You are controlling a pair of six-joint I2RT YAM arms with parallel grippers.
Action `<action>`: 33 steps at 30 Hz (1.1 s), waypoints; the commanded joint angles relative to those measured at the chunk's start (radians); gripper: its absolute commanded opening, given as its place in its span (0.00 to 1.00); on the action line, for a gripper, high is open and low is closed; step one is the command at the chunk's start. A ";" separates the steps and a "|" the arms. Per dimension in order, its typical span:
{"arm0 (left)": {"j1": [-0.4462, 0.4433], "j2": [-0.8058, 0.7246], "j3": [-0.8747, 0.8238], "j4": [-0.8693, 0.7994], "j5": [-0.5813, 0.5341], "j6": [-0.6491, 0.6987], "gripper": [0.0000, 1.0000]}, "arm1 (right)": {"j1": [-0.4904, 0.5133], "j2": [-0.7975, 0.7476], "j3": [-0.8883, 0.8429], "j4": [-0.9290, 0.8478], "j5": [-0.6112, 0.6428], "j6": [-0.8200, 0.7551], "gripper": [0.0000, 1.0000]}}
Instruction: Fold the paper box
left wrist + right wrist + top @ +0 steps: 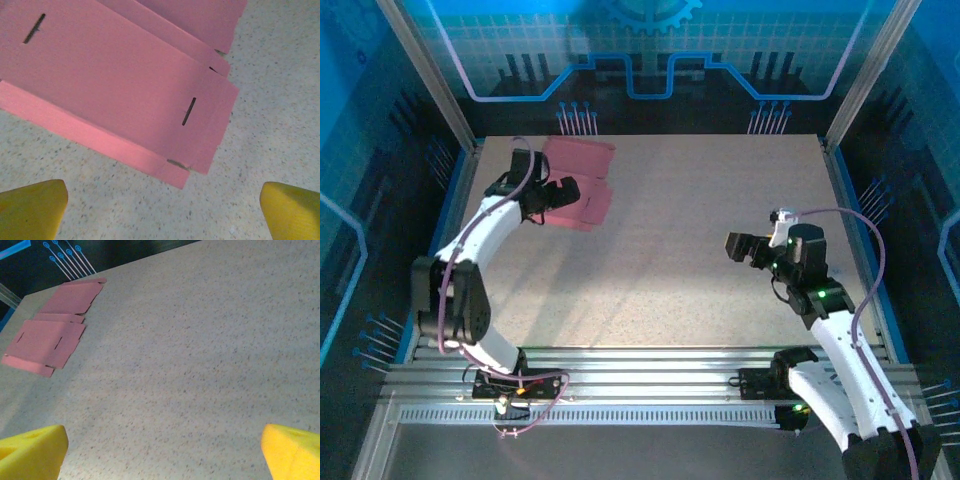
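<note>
The paper box (582,170) lies flat as a pink flapped cut-out sheet at the far left of the speckled table. My left gripper (558,193) hovers over its near part, open and holding nothing. In the left wrist view the pink sheet (115,85) with two dark slots spreads just beyond the gripper (162,205), and the yellow fingertips (30,207) stand wide apart over bare table. My right gripper (738,245) hangs open over the table's right half, far from the sheet. The right wrist view has the paper box (50,335) far off at the upper left.
Metal frame posts (440,90) and blue walls enclose the table (700,250). A ribbed metal rail (640,370) with both arm bases runs along the near edge.
</note>
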 commanded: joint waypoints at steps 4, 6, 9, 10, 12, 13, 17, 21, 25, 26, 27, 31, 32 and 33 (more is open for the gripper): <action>-0.027 0.168 0.161 -0.107 -0.020 -0.022 0.99 | 0.006 -0.032 0.008 -0.113 -0.061 0.021 1.00; -0.029 0.220 0.201 -0.117 -0.022 -0.032 0.99 | 0.006 -0.036 -0.006 -0.113 -0.066 0.017 1.00; -0.037 0.292 0.259 -0.133 -0.009 -0.043 0.99 | 0.003 -0.042 -0.025 -0.104 -0.091 0.013 1.00; -0.042 0.316 0.280 -0.140 -0.014 -0.046 0.99 | 0.004 -0.041 -0.031 -0.099 -0.097 0.014 1.00; -0.049 0.356 0.315 -0.145 -0.018 -0.054 0.99 | 0.003 -0.038 -0.040 -0.089 -0.110 0.016 1.00; -0.052 0.375 0.328 -0.144 -0.016 -0.059 1.00 | 0.004 -0.037 -0.045 -0.082 -0.117 0.019 1.00; -0.057 0.439 0.380 -0.139 -0.002 -0.082 0.99 | 0.004 -0.034 -0.055 -0.066 -0.142 0.035 1.00; -0.061 0.487 0.419 -0.134 0.017 -0.099 0.99 | 0.005 -0.026 -0.071 -0.036 -0.161 0.053 1.00; -0.076 0.531 0.447 -0.134 0.022 -0.108 0.99 | 0.013 -0.006 -0.066 -0.022 -0.184 0.068 1.00; -0.081 0.542 0.452 -0.134 0.022 -0.108 0.99 | 0.017 -0.005 -0.066 -0.021 -0.185 0.072 1.00; -0.084 0.548 0.454 -0.135 0.020 -0.110 0.99 | 0.020 -0.005 -0.065 -0.020 -0.185 0.074 1.00; -0.100 0.573 0.453 -0.133 0.025 -0.126 0.99 | 0.042 -0.007 -0.066 -0.016 -0.181 0.086 1.00; -0.104 0.572 0.445 -0.127 0.031 -0.131 0.99 | 0.050 -0.006 -0.067 -0.016 -0.181 0.084 1.00; -0.109 0.568 0.435 -0.120 0.036 -0.136 0.99 | 0.057 -0.003 -0.070 -0.019 -0.177 0.084 1.00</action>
